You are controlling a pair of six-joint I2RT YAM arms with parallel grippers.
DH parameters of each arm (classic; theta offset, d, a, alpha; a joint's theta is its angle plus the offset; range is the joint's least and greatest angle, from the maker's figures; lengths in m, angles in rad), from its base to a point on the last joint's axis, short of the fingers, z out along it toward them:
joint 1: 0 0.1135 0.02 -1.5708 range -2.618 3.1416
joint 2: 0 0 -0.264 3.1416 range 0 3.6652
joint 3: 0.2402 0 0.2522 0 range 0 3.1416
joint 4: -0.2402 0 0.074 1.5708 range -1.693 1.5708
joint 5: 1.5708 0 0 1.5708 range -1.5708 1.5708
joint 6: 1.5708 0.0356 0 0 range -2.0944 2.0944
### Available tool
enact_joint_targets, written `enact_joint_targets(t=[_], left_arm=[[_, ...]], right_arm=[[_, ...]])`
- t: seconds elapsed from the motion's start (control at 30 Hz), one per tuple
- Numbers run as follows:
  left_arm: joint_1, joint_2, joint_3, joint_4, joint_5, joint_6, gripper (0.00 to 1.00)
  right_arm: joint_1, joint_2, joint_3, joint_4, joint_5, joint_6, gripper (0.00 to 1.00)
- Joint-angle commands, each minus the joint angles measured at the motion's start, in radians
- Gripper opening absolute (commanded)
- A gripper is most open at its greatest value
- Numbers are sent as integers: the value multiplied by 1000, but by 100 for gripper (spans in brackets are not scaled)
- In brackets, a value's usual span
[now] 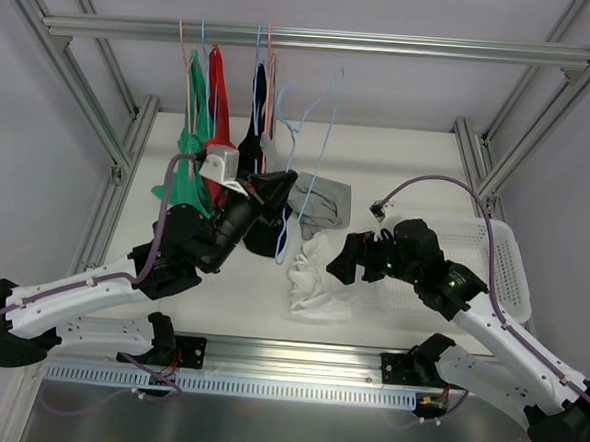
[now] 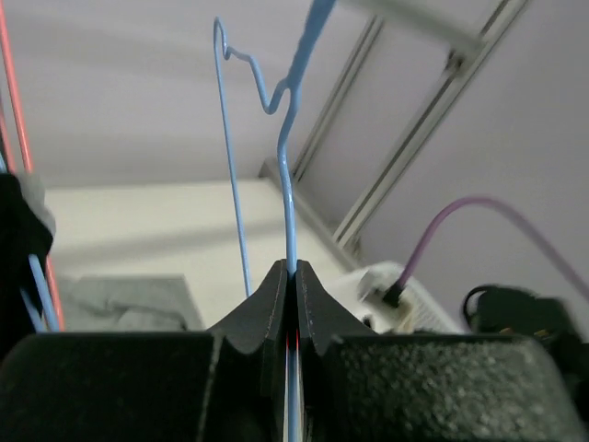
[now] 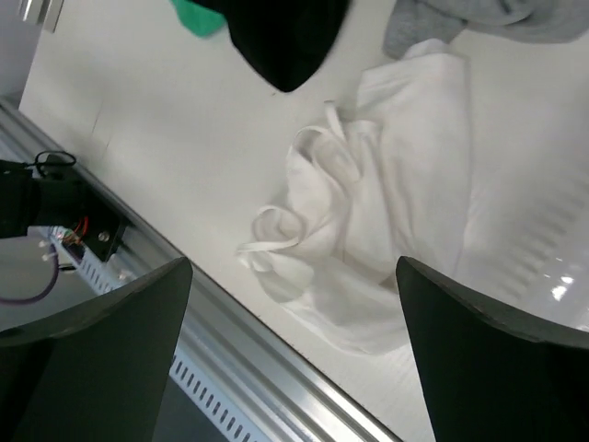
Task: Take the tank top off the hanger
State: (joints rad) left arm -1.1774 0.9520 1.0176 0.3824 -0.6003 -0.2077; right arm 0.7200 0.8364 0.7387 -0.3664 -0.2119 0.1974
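The white tank top (image 1: 317, 277) lies crumpled on the table, off any hanger; the right wrist view shows its straps and folds (image 3: 386, 249). My right gripper (image 1: 345, 262) hovers just above it, open, with nothing between its fingers (image 3: 293, 267). The bare blue wire hanger (image 1: 322, 133) is tilted over the table. My left gripper (image 1: 277, 192) is shut on its wire. In the left wrist view the blue hanger (image 2: 290, 184) runs up out of the closed jaws (image 2: 293, 272).
Green (image 1: 193, 125), red (image 1: 217, 96) and black (image 1: 256, 128) garments hang on hangers from the top rail (image 1: 386, 43). A grey garment (image 1: 321, 203) lies behind the tank top. A white basket (image 1: 508, 264) sits at the right. The table's metal front edge (image 3: 276, 368) is close.
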Motion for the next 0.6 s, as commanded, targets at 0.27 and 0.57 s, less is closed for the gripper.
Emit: enact_joint_targets(t=[0.27,0.57], left_arm=[[-1,232,326,-551,-150,-161,0],[146,554,792,-576,-43,-53,0]], right_arm=[[4,-226,166,-190,286,-62,99],[2,-263,151,-226,302,-76,100]])
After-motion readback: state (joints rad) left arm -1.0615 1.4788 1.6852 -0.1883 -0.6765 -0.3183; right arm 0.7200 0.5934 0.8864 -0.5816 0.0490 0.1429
